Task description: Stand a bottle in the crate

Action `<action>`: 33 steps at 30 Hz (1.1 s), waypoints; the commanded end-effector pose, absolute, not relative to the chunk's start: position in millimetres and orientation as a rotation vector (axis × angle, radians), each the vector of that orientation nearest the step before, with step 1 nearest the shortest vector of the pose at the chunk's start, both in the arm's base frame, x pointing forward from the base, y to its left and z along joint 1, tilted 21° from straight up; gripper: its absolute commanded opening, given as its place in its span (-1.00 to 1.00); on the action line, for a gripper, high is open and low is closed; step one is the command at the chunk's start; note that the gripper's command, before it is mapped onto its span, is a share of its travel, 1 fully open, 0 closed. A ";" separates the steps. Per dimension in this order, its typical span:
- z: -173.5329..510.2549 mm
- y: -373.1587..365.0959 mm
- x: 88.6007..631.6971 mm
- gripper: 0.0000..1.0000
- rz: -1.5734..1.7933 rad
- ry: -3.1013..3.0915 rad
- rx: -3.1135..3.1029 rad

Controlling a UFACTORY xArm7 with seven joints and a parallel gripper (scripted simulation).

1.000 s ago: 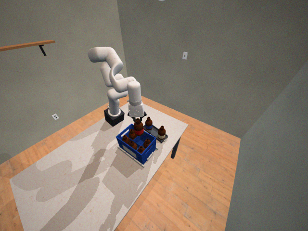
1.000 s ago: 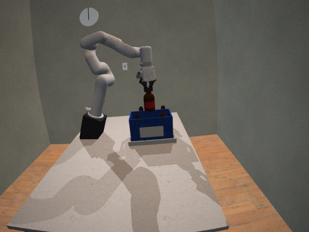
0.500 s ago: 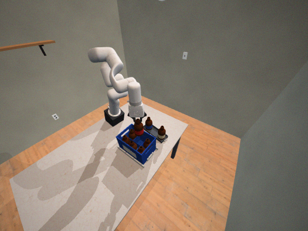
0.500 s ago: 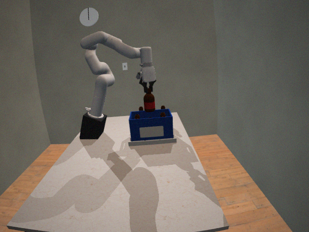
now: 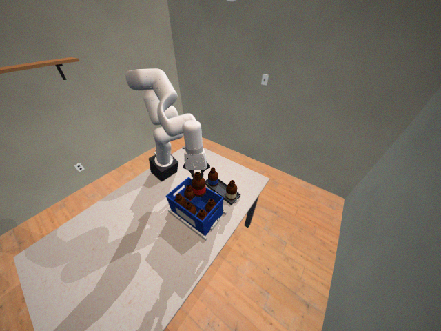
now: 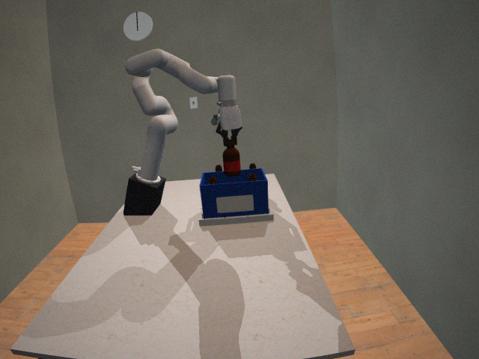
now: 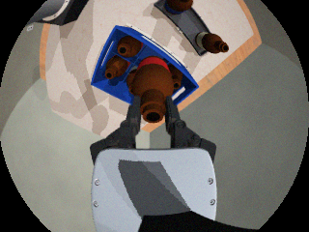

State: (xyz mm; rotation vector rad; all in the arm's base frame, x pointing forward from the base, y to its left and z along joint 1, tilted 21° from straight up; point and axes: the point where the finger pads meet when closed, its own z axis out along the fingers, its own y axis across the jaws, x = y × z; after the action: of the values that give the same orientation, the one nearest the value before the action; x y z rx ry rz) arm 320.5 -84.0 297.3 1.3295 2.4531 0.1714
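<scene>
My gripper (image 5: pixel 196 173) (image 6: pixel 230 140) (image 7: pixel 153 102) is shut on the neck of a brown bottle with a red label (image 5: pixel 198 185) (image 6: pixel 231 160) (image 7: pixel 154 83). The bottle hangs upright with its lower part below the rim of the blue crate (image 5: pixel 185 216) (image 6: pixel 209 197) (image 7: pixel 103 72), over the crate's middle back cell. Several brown bottles stand in the other cells, one of them (image 5: pixel 210 204) at the right. Behind the crate the dark tray (image 5: pixel 221 188) (image 7: pixel 188 22) holds two upright bottles: a blue-labelled bottle (image 5: pixel 213 176) (image 7: pixel 178 0) and a cream-labelled bottle (image 5: pixel 231 189) (image 7: pixel 212 43).
The crate rests on a grey base plate (image 6: pixel 236 219) on the pale table top (image 5: pixel 107 249) (image 6: pixel 174 289). The arm's black base (image 5: pixel 162 167) (image 6: pixel 143 197) stands at the table's back left. The table's right edge lies close beside the tray.
</scene>
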 end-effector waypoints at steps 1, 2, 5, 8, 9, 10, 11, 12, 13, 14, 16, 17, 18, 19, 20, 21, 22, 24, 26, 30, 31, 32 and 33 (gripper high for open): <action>294.5 -84.7 323.1 -1.00 0.173 2.449 1.327; 293.4 -84.8 323.5 -1.00 0.173 2.449 1.327; 291.1 -85.0 324.4 -1.00 0.173 2.449 1.327; 289.0 -85.2 325.2 -1.00 0.173 2.449 1.327; 288.0 -85.2 325.6 -1.00 0.173 2.449 1.327; 287.0 -85.3 326.0 -1.00 0.173 2.449 1.327; 286.1 -85.4 326.3 -1.00 0.173 2.449 1.327; 285.2 -85.5 326.7 -1.00 0.173 2.449 1.327; 284.4 -85.6 327.0 -1.00 0.173 2.449 1.327; 283.6 -85.6 327.3 -1.00 0.173 2.449 1.327; 282.2 -85.7 327.8 -1.00 0.173 2.449 1.327; 281.6 -85.8 328.1 -1.00 0.173 2.449 1.327; 281.0 -85.8 328.3 -1.00 0.173 2.449 1.327; 280.5 -85.9 328.5 -1.00 0.173 2.449 1.327; 280.1 -85.9 328.6 -1.00 0.173 2.449 1.327; 279.7 -86.0 328.8 -1.00 0.173 2.449 1.327; 279.7 -86.0 328.8 -1.00 0.173 2.449 1.327; 279.4 -86.0 328.9 -1.00 0.173 2.449 1.327; 278.9 -86.0 329.1 -1.00 0.173 2.449 1.327; 278.4 -86.1 329.3 -1.00 0.173 2.449 1.327; 278.4 -86.1 329.3 -1.00 0.173 2.449 1.327; 278.4 -86.1 329.3 -1.00 0.173 2.449 1.327; 278.4 -86.1 329.3 -1.00 0.173 2.449 1.327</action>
State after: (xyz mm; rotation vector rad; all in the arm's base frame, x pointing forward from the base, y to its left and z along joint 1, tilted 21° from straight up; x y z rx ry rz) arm 328.5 -85.8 276.7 1.3294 2.4530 0.1715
